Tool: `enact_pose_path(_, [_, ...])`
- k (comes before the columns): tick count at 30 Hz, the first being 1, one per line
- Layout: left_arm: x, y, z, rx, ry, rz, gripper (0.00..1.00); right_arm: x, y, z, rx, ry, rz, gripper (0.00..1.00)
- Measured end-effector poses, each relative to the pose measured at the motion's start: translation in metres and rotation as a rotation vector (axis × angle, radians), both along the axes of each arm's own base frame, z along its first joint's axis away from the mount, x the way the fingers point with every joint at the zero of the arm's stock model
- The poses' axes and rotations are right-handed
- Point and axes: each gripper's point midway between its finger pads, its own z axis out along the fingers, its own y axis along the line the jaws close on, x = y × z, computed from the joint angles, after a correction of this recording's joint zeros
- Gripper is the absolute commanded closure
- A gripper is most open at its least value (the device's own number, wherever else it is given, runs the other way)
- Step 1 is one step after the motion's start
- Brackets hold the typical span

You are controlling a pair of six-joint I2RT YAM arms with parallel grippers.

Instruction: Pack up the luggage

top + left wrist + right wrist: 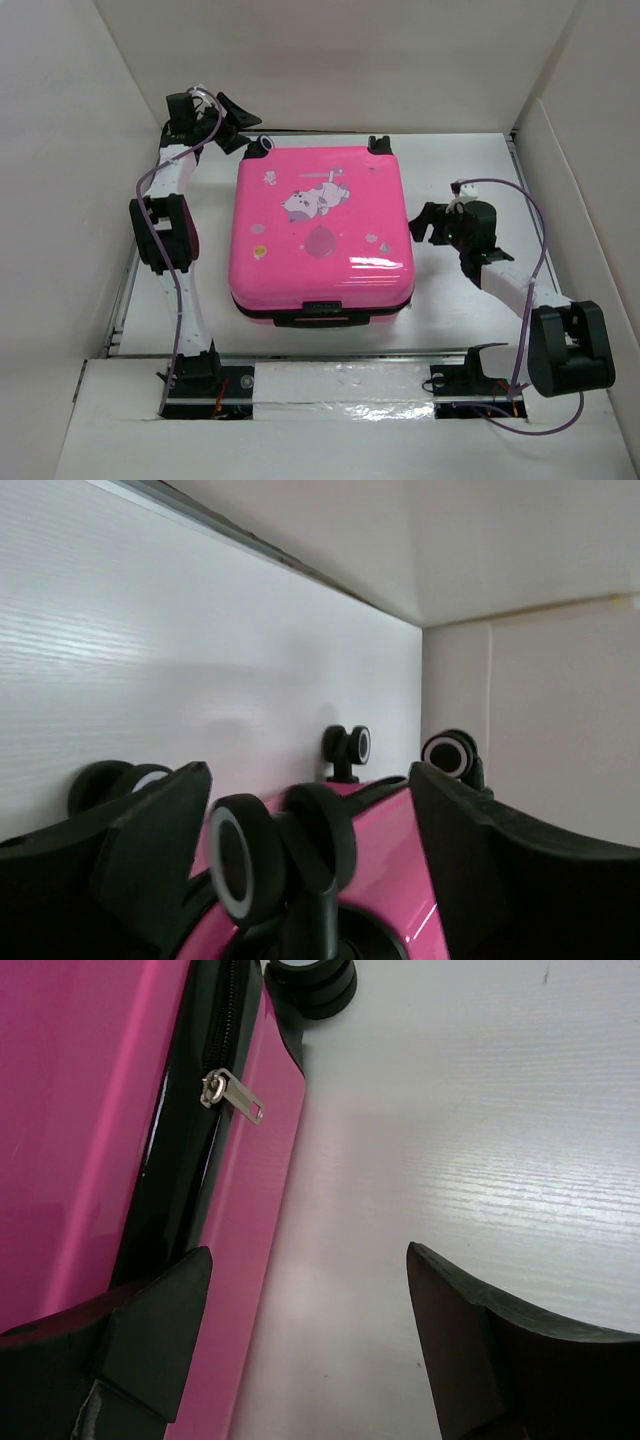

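Beside the bright pink hard-shell suitcase [320, 235], right gripper [308, 1260] is released, so I'd square up on that small silver zipper pull [232, 1095]

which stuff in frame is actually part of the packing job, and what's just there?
Job:
- pink suitcase, closed, lying flat
- its zipper pull
- its black wheels
- left gripper, open, at a wheel
- right gripper, open, beside the zipper side

Just there:
- white table
- enclosure walls
- purple cables on the arms

The right tool [308, 1257], jaws apart, sits beside the luggage's [80, 1110] zipper pull [235, 1097].
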Motion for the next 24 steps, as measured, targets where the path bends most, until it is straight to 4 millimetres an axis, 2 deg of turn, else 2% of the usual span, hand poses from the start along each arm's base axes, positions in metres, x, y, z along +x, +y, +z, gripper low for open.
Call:
enact_pose_path(1, [0.001,0.005,0.0,0.011,0.0,0.016,0.12,-0.001,0.0,-0.001,0.0,0.003,-0.001,0.18])
enact_pose_path(2, [0.002,0.011,-0.001,0.023,0.006,0.038,0.08,-0.002,-0.001,-0.003,0.002,0.006,-0.004,0.19])
enact_pose_path(4, [0.005,0.029,0.002,0.063,0.007,0.101,0.05,-0.004,-0.001,-0.007,0.004,0.018,-0.006,0.24])
enact_pose_path(7, [0.005,0.063,0.022,0.133,-0.014,0.227,0.05,-0.009,-0.001,-0.013,0.013,0.03,-0.011,0.33])
enact_pose_path(9, [-0.002,0.086,0.045,0.17,-0.057,0.319,0.12,-0.013,-0.001,-0.015,0.02,0.033,-0.014,0.44])
enact_pose_path(11, [-0.032,0.107,0.064,0.176,-0.096,0.423,0.36,-0.017,-0.001,-0.017,0.032,0.033,-0.018,0.56])
enact_pose_path(12, [-0.052,0.114,0.065,0.169,-0.109,0.472,0.51,-0.02,0.0,-0.018,0.038,0.031,-0.018,0.67])
enact_pose_path(13, [-0.074,0.121,0.063,0.157,-0.117,0.518,0.74,-0.022,0.001,-0.018,0.044,0.026,-0.017,0.72])
enact_pose_path(14, [-0.096,0.127,0.058,0.143,-0.115,0.565,0.81,-0.025,0.002,-0.018,0.057,0.023,-0.017,0.77])
enact_pose_path(15, [-0.114,0.131,0.047,0.134,-0.114,0.603,0.86,-0.028,0.003,-0.019,0.068,0.02,-0.012,0.84])
enact_pose_path(16, [-0.129,0.13,0.035,0.128,-0.107,0.623,0.92,-0.032,0.004,-0.021,0.078,0.02,-0.007,0.85])
enact_pose_path(17, [-0.143,0.127,0.016,0.119,-0.083,0.637,0.92,-0.035,0.005,-0.023,0.089,0.022,-0.005,0.87])
enact_pose_path(19, [-0.168,0.119,-0.031,0.11,-0.007,0.648,0.94,-0.041,0.007,-0.029,0.101,0.035,-0.003,0.89])
enact_pose_path(22, [-0.219,0.101,-0.119,0.123,0.195,0.632,0.96,-0.049,0.01,-0.038,0.11,0.057,0.01,0.89])
enact_pose_path(24, [-0.24,0.091,-0.146,0.139,0.265,0.609,0.97,-0.051,0.013,-0.039,0.115,0.061,0.02,0.89])
